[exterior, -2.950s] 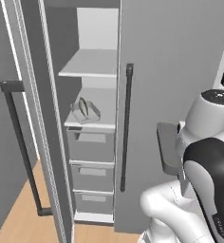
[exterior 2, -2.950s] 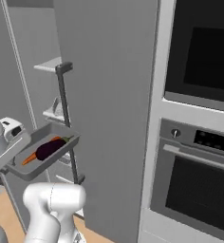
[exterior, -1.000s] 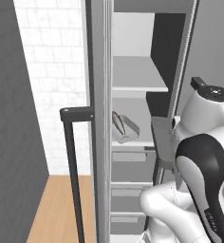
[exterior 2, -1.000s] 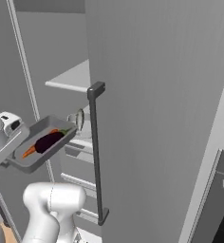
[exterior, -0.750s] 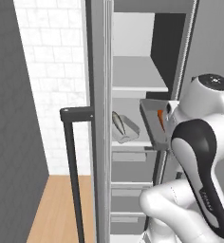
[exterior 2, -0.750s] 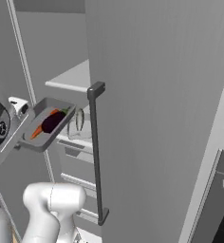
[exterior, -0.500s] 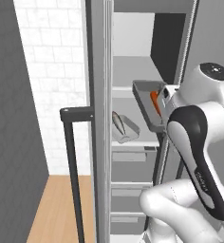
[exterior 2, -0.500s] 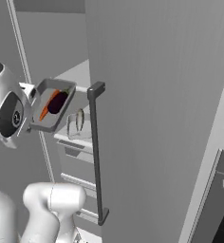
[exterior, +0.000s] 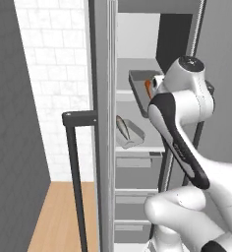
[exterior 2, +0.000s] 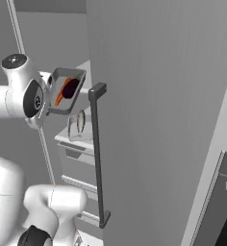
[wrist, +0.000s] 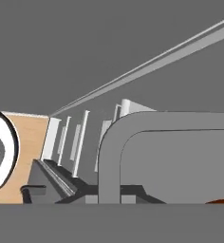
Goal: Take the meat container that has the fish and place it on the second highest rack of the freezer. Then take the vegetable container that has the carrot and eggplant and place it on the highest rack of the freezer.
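The shallow grey vegetable container [exterior 2: 66, 91], holding an orange carrot [exterior 2: 63, 92] and a dark purple eggplant [exterior 2: 70, 88], was tilted steeply at the arm's end, level with the freezer's top white rack [exterior: 125, 94]. The gripper was holding the container by its rim. The clear fish container [exterior: 128, 134] sat on the white rack [exterior: 137, 150] at the tray's 6 o'clock.

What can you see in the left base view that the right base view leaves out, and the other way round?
Left base view alone: a white brick wall and wooden floor beside the freezer. Right base view alone: the eggplant lying in the tilted vegetable container, and an oven edge. Both show that container with its carrot, the fish container on a rack below, and the white arm.
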